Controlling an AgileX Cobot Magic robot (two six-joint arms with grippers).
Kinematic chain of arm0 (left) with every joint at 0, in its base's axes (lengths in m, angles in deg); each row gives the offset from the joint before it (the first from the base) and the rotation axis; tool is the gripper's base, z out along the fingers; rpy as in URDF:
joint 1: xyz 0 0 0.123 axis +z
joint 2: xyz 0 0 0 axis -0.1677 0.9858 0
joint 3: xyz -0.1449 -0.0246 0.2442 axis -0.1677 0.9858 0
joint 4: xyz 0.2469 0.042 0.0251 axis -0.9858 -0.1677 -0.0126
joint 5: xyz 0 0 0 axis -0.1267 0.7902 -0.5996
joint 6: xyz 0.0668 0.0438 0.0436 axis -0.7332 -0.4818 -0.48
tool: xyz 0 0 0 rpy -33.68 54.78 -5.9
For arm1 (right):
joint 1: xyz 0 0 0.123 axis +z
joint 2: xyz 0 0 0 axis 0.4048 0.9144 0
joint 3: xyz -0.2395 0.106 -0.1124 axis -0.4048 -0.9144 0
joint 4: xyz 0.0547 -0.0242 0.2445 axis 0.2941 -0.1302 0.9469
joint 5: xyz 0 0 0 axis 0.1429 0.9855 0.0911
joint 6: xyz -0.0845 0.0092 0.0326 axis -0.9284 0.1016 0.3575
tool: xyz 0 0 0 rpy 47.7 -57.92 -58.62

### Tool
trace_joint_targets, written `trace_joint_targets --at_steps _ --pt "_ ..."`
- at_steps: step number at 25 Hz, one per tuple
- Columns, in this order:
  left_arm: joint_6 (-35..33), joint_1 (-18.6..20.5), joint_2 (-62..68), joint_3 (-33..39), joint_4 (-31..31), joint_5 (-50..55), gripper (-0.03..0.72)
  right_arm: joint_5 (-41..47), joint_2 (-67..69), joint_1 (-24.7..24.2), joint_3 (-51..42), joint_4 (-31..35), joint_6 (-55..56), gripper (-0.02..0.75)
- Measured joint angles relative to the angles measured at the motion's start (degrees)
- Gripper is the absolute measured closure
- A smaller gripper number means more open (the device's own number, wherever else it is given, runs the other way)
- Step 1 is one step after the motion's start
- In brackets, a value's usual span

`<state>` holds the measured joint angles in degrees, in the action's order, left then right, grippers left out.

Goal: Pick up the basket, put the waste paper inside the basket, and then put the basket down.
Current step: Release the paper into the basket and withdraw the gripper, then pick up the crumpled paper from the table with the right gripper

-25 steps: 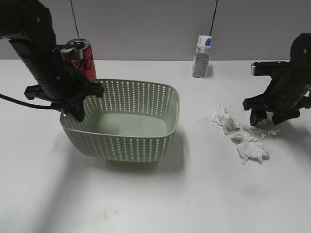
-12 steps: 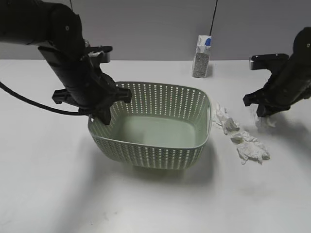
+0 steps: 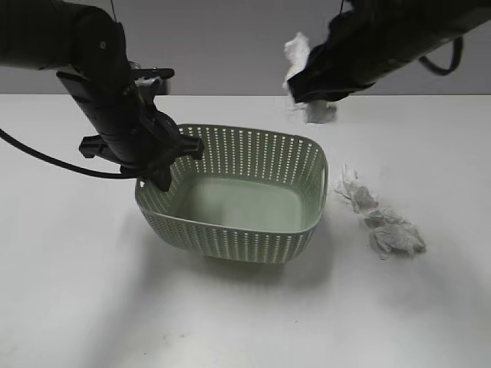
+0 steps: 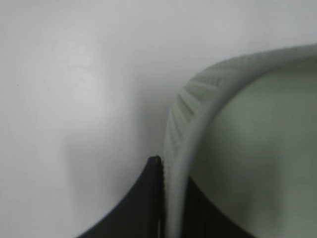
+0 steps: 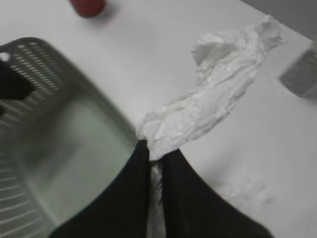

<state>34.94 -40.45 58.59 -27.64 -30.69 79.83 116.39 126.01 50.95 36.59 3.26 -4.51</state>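
The pale green basket rests on the table, held by its left rim. My left gripper is shut on that rim; the left wrist view shows the jaws pinching the basket wall. My right gripper is shut on a wad of white waste paper and holds it high above the basket's far right corner. In the right wrist view the paper sticks out of the jaws up and to the right. Two more wads lie on the table right of the basket.
A white-and-grey carton stands at the back, mostly hidden behind the right arm. A red can shows at the top of the right wrist view. The white table stretches in front of the basket.
My right arm has lifted one paper wad from the table and swung it left and up, to above the basket. The basket and left gripper have moved a little to the right.
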Motion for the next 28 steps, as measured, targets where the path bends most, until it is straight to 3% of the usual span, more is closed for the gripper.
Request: trace_joint_targets --at_steps 2,4,8,10,15,20,25,28 --pt "0.0 0.0 0.0 0.0 0.0 0.0 0.689 0.4 0.7 3.4 0.0 1.6 0.0 0.706" --pt "0.0 0.0 0.0 0.0 0.0 -0.1 0.689 0.6 2.1 5.7 -0.1 2.9 -0.1 0.641" --pt "0.0 0.0 0.0 0.0 0.0 -0.2 0.689 1.8 4.8 6.8 -0.2 3.5 -0.2 0.251" --pt "0.0 0.0 0.0 0.0 0.0 -0.2 0.689 3.1 5.1 6.8 -0.2 2.4 0.2 0.134" --pt "0.0 0.0 0.0 0.0 -0.8 0.2 0.689 4.0 2.3 4.4 -0.2 -3.0 6.4 0.122" --pt "0.0 0.0 0.0 0.0 -1.2 0.8 0.689 9.4 -1.4 -6.5 -0.5 -6.1 8.5 0.125" --pt "0.0 0.0 0.0 0.0 -1.3 0.8 0.689 5.4 0.0 -16.7 -11.5 -6.8 8.6 0.148" --pt "0.0 0.1 0.0 0.0 -1.4 0.6 0.689 0.7 2.7 -18.8 -18.9 -6.1 8.3 0.156"
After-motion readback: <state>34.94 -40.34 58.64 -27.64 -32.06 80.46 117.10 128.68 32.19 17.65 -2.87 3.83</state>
